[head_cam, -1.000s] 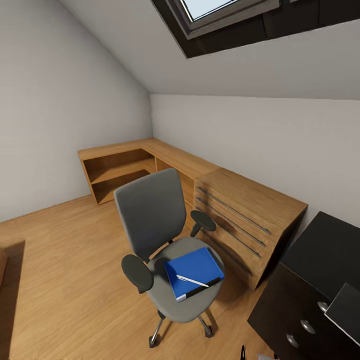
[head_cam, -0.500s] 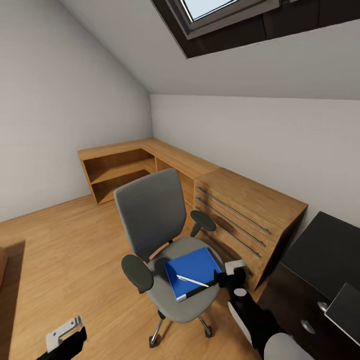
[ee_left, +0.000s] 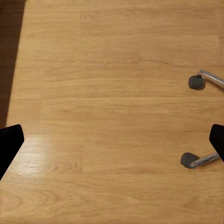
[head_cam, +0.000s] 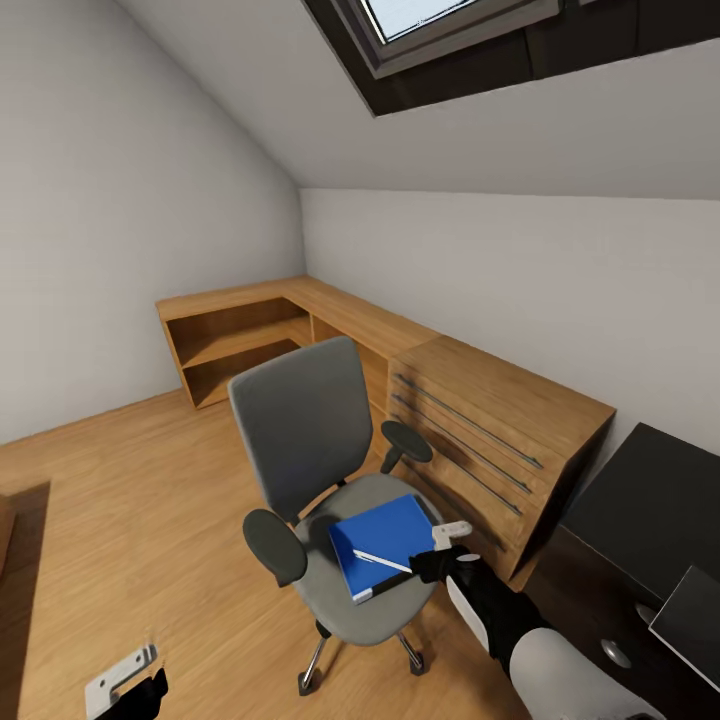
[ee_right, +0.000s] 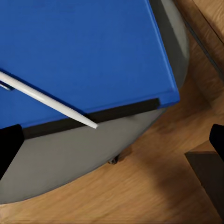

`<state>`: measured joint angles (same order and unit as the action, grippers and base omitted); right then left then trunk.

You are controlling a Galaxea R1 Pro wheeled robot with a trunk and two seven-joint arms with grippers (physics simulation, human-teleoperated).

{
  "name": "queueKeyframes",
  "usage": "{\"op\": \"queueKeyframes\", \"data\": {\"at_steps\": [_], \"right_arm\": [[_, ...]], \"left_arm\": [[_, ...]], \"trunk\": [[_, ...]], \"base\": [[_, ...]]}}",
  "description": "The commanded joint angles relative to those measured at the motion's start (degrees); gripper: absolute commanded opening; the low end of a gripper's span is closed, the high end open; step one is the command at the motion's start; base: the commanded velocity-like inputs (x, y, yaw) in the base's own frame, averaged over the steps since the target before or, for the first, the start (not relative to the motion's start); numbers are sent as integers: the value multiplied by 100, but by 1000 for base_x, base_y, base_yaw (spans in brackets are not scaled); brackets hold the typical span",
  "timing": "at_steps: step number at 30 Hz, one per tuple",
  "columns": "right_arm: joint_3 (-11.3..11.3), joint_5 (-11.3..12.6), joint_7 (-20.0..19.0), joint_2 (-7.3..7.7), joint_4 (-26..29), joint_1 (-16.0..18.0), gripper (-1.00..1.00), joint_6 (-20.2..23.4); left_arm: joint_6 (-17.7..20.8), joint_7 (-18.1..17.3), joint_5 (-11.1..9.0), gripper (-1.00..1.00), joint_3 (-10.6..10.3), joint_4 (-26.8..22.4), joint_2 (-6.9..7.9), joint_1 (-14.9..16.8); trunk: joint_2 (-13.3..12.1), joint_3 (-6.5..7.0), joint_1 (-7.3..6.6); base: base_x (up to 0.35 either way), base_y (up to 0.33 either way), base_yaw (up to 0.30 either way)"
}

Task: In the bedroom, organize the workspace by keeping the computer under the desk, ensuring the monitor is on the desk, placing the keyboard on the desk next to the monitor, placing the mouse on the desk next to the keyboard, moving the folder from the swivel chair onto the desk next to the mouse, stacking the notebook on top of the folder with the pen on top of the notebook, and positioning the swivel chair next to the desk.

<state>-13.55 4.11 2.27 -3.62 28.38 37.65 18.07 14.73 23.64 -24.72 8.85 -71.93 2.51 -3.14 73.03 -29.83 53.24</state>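
Observation:
The grey swivel chair (head_cam: 300, 430) stands mid-room on the wooden floor. On its seat lies a blue-covered flat book (head_cam: 385, 535) with a black layer under it; I cannot tell which is the notebook and which the folder. A white pen (head_cam: 385, 562) lies across the blue cover (ee_right: 84, 51), and the pen (ee_right: 46, 100) points toward the cover's edge. My right gripper (head_cam: 440, 548) hovers open at the seat's right edge, just beside the blue stack. My left gripper (head_cam: 120, 685) hangs open low over bare floor, left of the chair's wheels (ee_left: 196, 82).
A wooden drawer chest (head_cam: 490, 430) stands right behind the chair, joined to a low wooden shelf unit (head_cam: 240, 340) along the wall. Black furniture with round knobs (head_cam: 640, 520) fills the lower right. The ceiling slopes low, with a skylight (head_cam: 450, 20).
Both arms rose into the head view. The right gripper then moved left to the seat's edge by the blue stack, while the left gripper sank a little lower.

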Motion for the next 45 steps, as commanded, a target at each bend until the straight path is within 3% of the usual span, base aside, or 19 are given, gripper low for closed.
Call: {"op": "queueKeyframes", "data": {"at_steps": [1,11,17,27,32,35,36,39,41,45], "right_arm": [[-29,44,25,3,8,4,100,24],[-69,5,-3,-2,2,5,100,-22],[-520,2,-4,2,1,5,100,-21],[-612,2,-1,15,1,5,100,-15],[-712,-31,-138,34,15,3,100,-1],[-879,-39,-200,36,32,3,100,62],[-900,-48,-200,25,33,4,100,140],[-914,-32,-216,6,86,35,100,980],[-911,-4,-241,-11,229,166,100,1721],[-857,13,-431,4,354,535,100,2485]], "left_arm": [[-35,29,-43,100,-6,12,1,-2],[-145,45,-34,100,-15,164,4,-2],[-146,53,-33,100,-42,186,-1,-2],[-146,59,-33,100,-58,189,-9,-2],[-158,37,-33,100,-278,130,-36,-2],[-160,40,-39,100,-368,-307,-39,-2],[-141,43,-40,100,-380,-497,-39,-2],[230,61,-47,100,-397,-1222,-38,-2],[861,72,-67,100,-397,-1617,-40,-5],[1613,84,-171,100,-391,-1841,-57,0]], "trunk": [[3,-5,0],[3,-46,0],[3,-82,0],[3,-143,0],[3,-156,0],[3,-157,0],[3,-157,0],[3,-158,0],[3,-158,0],[3,-158,0]], "base": [[0,0,0],[0,0,141],[0,0,218],[0,0,217],[0,0,84],[0,0,14],[0,0,4],[0,0,2],[0,0,0],[0,0,0]]}}
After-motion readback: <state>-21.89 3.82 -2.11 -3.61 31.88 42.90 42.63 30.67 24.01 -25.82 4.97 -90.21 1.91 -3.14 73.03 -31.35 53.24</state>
